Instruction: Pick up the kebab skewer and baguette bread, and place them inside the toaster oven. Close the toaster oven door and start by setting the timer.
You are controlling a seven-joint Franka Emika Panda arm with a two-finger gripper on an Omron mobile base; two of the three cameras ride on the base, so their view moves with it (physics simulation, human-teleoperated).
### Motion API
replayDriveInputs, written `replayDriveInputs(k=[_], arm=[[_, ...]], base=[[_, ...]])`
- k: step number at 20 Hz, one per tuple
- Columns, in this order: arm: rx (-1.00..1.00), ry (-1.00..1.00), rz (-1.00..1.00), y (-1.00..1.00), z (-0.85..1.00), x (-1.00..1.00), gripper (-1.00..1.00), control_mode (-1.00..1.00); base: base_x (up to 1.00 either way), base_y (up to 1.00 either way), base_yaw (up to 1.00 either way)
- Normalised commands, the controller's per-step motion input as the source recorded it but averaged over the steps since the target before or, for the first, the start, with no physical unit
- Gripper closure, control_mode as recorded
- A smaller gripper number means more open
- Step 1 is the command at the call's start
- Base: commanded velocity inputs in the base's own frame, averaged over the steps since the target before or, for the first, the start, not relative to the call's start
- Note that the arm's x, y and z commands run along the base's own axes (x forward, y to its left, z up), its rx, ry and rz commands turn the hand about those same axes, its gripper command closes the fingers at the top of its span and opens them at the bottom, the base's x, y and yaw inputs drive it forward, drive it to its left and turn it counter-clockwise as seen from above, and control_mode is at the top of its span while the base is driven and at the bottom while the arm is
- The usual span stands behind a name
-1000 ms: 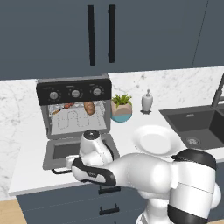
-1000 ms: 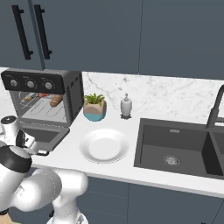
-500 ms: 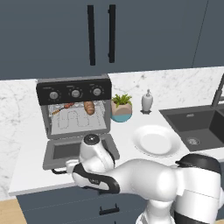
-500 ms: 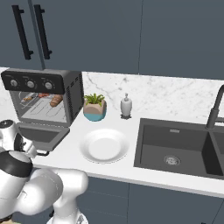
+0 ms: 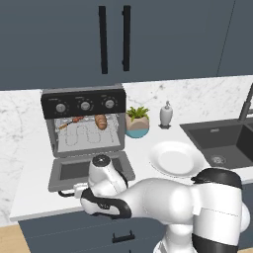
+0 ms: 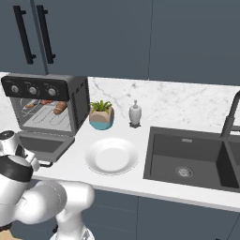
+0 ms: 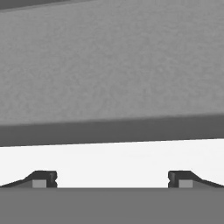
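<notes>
I am looking at the oven [image 5: 84, 123] on the counter [image 5: 29, 183]. The skewer [image 5: 69, 121] and the bread [image 5: 101, 121] are already lying on the rack inside it, side by side, with the skewer on the left. From the other side I am seeing the bread [image 6: 60, 108] in there too. So the first part of the job looks done to me.

The door [image 5: 89, 170] is still lying flat and open in front of the oven. Nothing is closing it yet. The three knobs [image 5: 85, 105] are on the black panel up top, and I think the timer is not set yet, because the door must go up first.

My arm is reaching low, down at the front edge of the door. The gripper [image 7: 112, 179] is showing in the hand view with its two tips standing far apart and nothing between them. They are facing a grey edge very close by, which I am guessing is the door.

So two things are left, I think: lifting the door shut, then turning the timer knob. I cannot tell which knob is the timer.

The plate [image 5: 175, 159], the plant [image 5: 137, 122] and the bottle [image 5: 166, 115] are sitting to the right, well out of my way.
</notes>
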Motion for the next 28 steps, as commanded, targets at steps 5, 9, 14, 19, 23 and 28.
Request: replayDriveInputs(k=[5,9,14,19,23,28], arm=[[0.0,0.0,0.0,0.0,-0.13,0.11,-1.0,-1.0],[0.0,0.0,0.0,0.0,-0.25,0.02,-1.0,-1.0],[0.0,-0.01,0.0,0.0,-0.09,0.12,-1.0,-1.0],[0.0,-0.05,0.0,0.0,-0.01,0.2,-1.0,-1.0],[0.0,-0.12,0.0,-0.03,0.0,0.18,-1.0,-1.0],[0.0,-0.1,0.0,-0.08,-0.01,0.25,-1.0,-1.0]], base=[[0.0,0.0,0.0],[0.0,0.0,0.0],[0.0,0.0,0.0],[0.0,0.0,0.0],[0.0,0.0,0.0],[0.0,0.0,0.0]])
